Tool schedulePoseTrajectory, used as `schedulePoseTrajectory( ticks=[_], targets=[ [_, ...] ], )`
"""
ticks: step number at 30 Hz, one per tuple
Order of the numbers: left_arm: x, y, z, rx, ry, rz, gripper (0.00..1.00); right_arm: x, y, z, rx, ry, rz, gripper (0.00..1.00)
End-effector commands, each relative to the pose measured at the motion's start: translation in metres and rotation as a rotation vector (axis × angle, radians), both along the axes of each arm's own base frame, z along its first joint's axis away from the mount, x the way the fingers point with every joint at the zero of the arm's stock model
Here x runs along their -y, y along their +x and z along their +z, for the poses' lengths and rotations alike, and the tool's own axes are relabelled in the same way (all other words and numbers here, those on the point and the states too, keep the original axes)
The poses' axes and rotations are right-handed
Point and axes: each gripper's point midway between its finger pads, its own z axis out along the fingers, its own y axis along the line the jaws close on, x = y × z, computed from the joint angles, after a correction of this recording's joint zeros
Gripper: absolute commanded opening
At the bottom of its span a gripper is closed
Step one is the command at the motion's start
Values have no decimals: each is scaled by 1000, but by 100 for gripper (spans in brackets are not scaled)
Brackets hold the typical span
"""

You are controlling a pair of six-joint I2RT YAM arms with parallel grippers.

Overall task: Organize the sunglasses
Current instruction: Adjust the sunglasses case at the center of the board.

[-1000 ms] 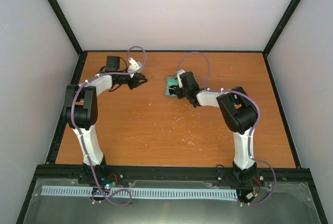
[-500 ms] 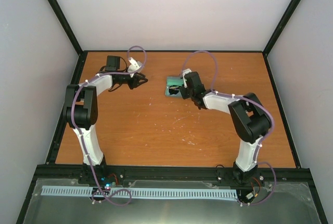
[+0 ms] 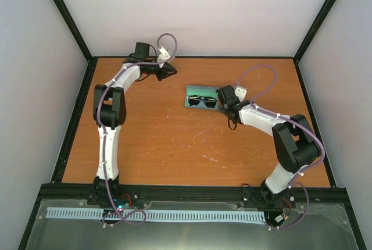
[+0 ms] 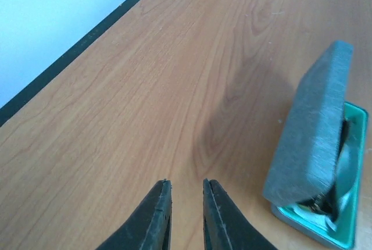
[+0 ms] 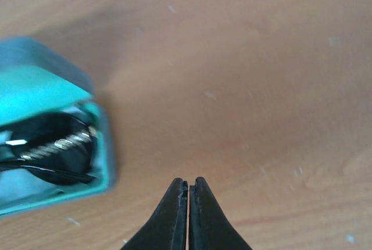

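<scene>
Top external view shows the sunglasses (image 3: 200,102) lying in the open case (image 3: 202,89) mid-table, the right gripper (image 3: 223,97) pinched shut, empty, just right of it, the left gripper (image 3: 174,71) slightly parted, empty, up and left of the case; a clumsy lid push could skid the case.

No lettering, label, brand, number or sign can be read in any view. The sunglasses (image 3: 201,101), the open grey-blue case (image 4: 314,122) holding them just left of the right fingers (image 5: 174,218), and the wooden surface (image 3: 174,145) all show plain, unmarked faces.
</scene>
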Motion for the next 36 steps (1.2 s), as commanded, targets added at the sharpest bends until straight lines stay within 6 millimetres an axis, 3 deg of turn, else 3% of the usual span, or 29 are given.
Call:
schedulePoseTrajectory(
  ticks=[1, 7, 12, 23, 36],
  targets=[
    [16, 1, -20, -108, 62, -8, 18, 16, -32, -41, -165, 177, -238, 3],
    [41, -13, -53, -186, 126, -21, 19, 4, -30, -66, -229, 299, -292, 3],
    [50, -26, -72, -241, 175, -21, 20, -11, -22, -77, -285, 365, -278, 3],
    [60, -46, -90, -280, 203, -53, 22, -34, -14, -94, -360, 430, -241, 3],
    [74, -99, -87, -343, 176, -103, 21, -44, 7, -106, -341, 461, -182, 3]
  ],
)
